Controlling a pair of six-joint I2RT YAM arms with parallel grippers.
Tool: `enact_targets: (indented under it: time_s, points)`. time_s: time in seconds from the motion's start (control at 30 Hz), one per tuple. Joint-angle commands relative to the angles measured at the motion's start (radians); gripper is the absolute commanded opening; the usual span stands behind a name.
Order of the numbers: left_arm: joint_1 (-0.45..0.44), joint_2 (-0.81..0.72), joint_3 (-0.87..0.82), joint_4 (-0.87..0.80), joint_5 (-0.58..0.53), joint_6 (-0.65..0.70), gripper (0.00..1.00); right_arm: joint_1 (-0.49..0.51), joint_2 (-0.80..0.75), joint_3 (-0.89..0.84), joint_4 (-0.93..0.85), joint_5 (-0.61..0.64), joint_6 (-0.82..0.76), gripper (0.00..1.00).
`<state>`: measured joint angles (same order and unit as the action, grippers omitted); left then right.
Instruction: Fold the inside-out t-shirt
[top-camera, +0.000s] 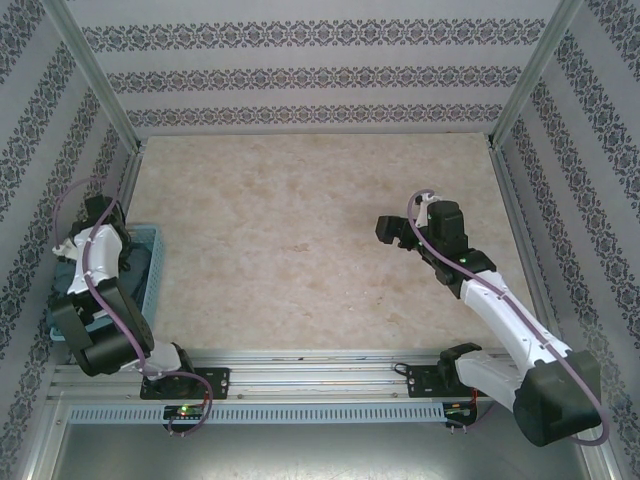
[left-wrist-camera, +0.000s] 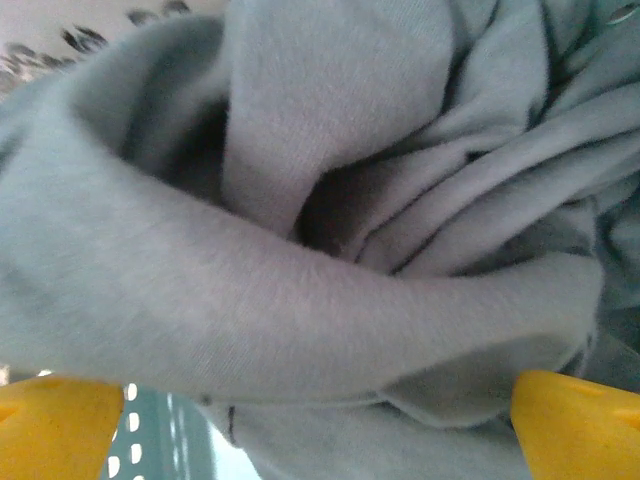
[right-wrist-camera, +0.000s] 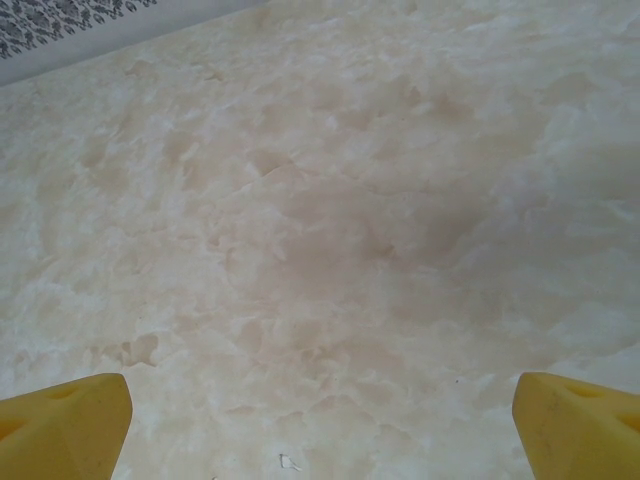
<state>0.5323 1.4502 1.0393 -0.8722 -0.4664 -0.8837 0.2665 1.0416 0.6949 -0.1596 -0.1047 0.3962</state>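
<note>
Slate-grey cloth, the inside-out t-shirt (left-wrist-camera: 300, 300), lies bunched in the light-blue mesh basket (top-camera: 155, 262), which sits at the 9 o'clock edge of the table (top-camera: 300, 230) in the top view, hard against the left wall. In the left wrist view the garment is a heap of soft rolls. One thick fold runs across from 9 o'clock to about 4 o'clock, and thinner creases fan out toward 2 o'clock. Crumpled like this, it shows no clear long axis, and neck, hem and sleeves cannot be told apart, so which way it points cannot be said. A patch of basket mesh shows below the cloth at 7 o'clock.

The left gripper (left-wrist-camera: 320, 440) hangs over the heap with its yellow fingertips (left-wrist-camera: 60, 425) spread wide, one in each lower corner of the view, and the cloth lies just beyond them. Whether they touch the cloth cannot be told, and nothing is pinched.

The right gripper (right-wrist-camera: 320, 430) is over the marbled beige tabletop at about 3 o'clock in the top view, its fingers likewise spread apart and holding nothing.

A broad stretch of tabletop lies between the two arms. Patterned walls (top-camera: 300, 70) close it in at 9, 12 and 3 o'clock, and the metal mounting rail (top-camera: 320, 365) bounds it at 6 o'clock.
</note>
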Motion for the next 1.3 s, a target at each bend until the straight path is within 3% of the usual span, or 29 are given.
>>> enact_targets:
  time_s: [0.0, 0.23, 0.33, 0.43, 0.7, 1.03, 1.13, 1.27]
  points:
    - [0.044, 0.042, -0.017, 0.083, 0.080, 0.023, 0.99, 0.013, -0.028, -0.021, -0.026, 0.025, -0.019, 0.98]
    - [0.080, 0.081, -0.047, 0.159, 0.175, 0.043, 0.81, 0.013, -0.045, -0.028, -0.040, 0.033, -0.016, 0.98]
    - [0.080, 0.074, -0.054, 0.177, 0.209, 0.052, 0.65, 0.013, -0.052, -0.029, -0.047, 0.038, -0.016, 0.98]
    - [0.080, 0.047, -0.067, 0.194, 0.238, 0.055, 0.41, 0.013, -0.062, -0.032, -0.055, 0.045, -0.016, 0.98]
    - [0.059, -0.108, -0.077, 0.202, 0.289, 0.054, 0.02, 0.014, -0.076, -0.026, -0.069, 0.063, -0.017, 0.98]
    - [-0.113, -0.332, 0.192, 0.074, 0.176, 0.086, 0.00, 0.018, -0.065, -0.010, -0.062, 0.062, -0.004, 0.98]
    - [-0.208, -0.342, 0.332, 0.067, 0.119, 0.131, 0.00, 0.022, -0.054, 0.001, -0.064, 0.062, 0.001, 0.98]
    - [-0.412, -0.286, 0.553, 0.067, -0.017, 0.225, 0.00, 0.035, -0.056, 0.002, -0.061, 0.070, 0.006, 0.98]
